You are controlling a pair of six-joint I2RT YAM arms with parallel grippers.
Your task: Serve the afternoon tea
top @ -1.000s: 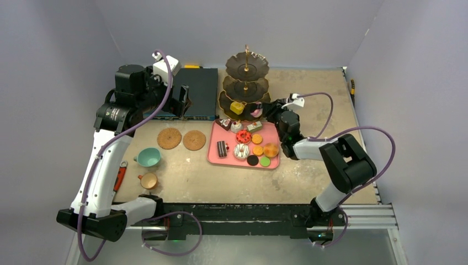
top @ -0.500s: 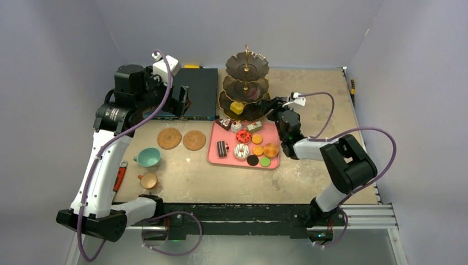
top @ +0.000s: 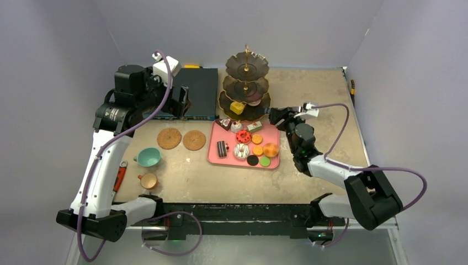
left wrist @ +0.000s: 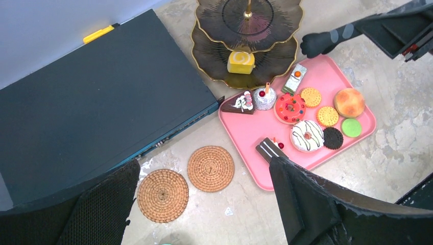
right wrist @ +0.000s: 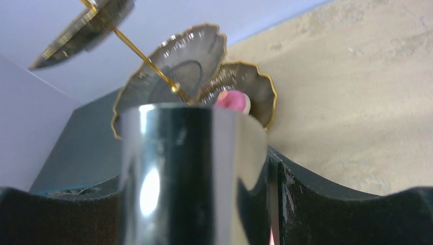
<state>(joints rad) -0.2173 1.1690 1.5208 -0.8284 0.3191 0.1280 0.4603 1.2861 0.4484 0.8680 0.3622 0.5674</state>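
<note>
The dark three-tier stand [top: 246, 88] stands at the back centre, with a yellow cake [top: 237, 107] and a pink cake [right wrist: 232, 99] on its bottom tier. Several toy cakes and macarons lie on the pink tray [top: 229, 157]. My right gripper [top: 278, 117] is part open around the tongs [right wrist: 189, 173], just right of the stand, with the tongs' black tip [left wrist: 321, 43] near the bottom tier. My left gripper [top: 182, 102] is open and empty, high above two woven coasters [left wrist: 210, 168] [left wrist: 162, 194]. The teal cup [top: 148, 157] and the tan cup [top: 148, 180] stand at the left.
A dark blue flat box [top: 196, 91] lies at the back left, beside the stand. A red-handled tool [top: 120, 176] lies at the table's left edge. Grey walls close in the back and both sides.
My right arm has drawn back from the stand's bottom tier toward the right and the near side, tongs still held. The pink cake stays on the tier. The left arm has not moved.
</note>
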